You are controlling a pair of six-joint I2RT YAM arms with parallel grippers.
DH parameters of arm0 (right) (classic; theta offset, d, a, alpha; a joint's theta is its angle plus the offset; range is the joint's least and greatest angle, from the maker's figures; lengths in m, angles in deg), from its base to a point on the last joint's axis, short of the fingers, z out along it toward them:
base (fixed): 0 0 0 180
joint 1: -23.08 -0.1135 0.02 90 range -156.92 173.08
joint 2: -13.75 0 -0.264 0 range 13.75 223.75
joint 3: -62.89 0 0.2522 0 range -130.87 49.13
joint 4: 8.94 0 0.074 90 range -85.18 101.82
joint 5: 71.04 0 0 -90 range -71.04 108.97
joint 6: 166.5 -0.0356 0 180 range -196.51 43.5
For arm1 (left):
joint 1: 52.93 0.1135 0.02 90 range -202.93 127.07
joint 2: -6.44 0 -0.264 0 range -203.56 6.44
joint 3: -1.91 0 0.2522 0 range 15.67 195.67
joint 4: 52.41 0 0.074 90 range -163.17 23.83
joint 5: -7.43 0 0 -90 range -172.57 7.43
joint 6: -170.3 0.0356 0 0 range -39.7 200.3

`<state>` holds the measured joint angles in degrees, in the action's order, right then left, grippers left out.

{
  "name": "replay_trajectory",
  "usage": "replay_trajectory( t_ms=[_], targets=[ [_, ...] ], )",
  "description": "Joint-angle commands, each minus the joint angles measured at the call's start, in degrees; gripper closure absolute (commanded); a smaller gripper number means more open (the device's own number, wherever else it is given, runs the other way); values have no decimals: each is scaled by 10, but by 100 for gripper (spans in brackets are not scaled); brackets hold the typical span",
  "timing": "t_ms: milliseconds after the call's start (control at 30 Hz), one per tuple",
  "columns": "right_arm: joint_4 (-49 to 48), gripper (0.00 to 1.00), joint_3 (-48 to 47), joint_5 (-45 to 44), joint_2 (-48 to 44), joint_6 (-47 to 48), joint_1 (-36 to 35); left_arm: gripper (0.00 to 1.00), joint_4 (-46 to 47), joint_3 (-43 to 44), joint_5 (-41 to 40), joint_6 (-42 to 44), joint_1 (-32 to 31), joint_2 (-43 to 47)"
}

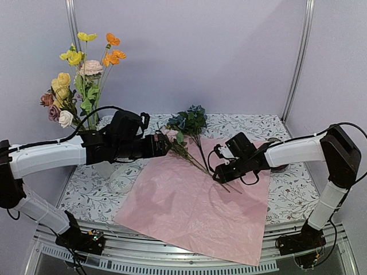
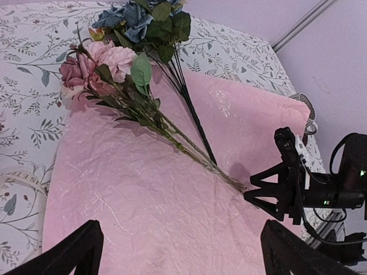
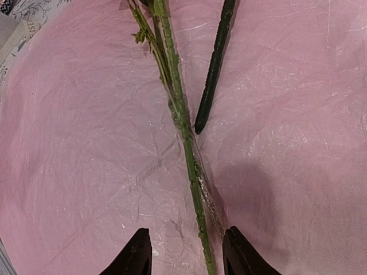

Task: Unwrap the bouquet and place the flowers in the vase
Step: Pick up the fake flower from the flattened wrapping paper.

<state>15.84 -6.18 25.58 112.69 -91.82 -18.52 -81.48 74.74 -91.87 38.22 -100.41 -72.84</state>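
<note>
The vase [image 1: 106,169], mostly hidden, apparently holds mixed flowers [image 1: 86,69]. Pink paper [image 1: 189,212] lies on the patterned table [image 1: 287,189], with lilac walls [image 1: 200,51] behind. The left gripper [image 2: 183,252] is spread wide, and the right gripper [image 3: 186,252] straddles a stem [image 3: 182,120], unclamped.

A robot test booth rather than a home: plain lilac wall panels [image 1: 200,51] meet bare metal posts [image 1: 298,57] at 11 and 1 o'clock. The left arm [image 1: 46,157] and right arm [image 1: 298,150], cables trailing, are bolted to an aluminium rail [image 1: 172,252] at 6 o'clock of the cloth-covered bench [image 1: 249,123].

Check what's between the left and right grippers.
Top view: flower stems lying on the pink paper span the gap between left gripper and right gripper. Nothing else there; the left wrist view agrees.
</note>
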Motion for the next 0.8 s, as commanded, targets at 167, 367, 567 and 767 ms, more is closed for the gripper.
replay_trajectory(
  t_ms=[167,367,567,767],
  targets=[
    [46,65,-34,-18,41,15,2,2,19,-10,11,29,3,24],
    [50,71,-39,-1,48,21,2,2,30,-15,7,32,4,30],
    [55,74,-46,3,61,24,1,2,28,-13,3,33,4,33],
    [59,71,-50,-2,45,31,2,2,27,-14,0,33,4,35]
  ],
)
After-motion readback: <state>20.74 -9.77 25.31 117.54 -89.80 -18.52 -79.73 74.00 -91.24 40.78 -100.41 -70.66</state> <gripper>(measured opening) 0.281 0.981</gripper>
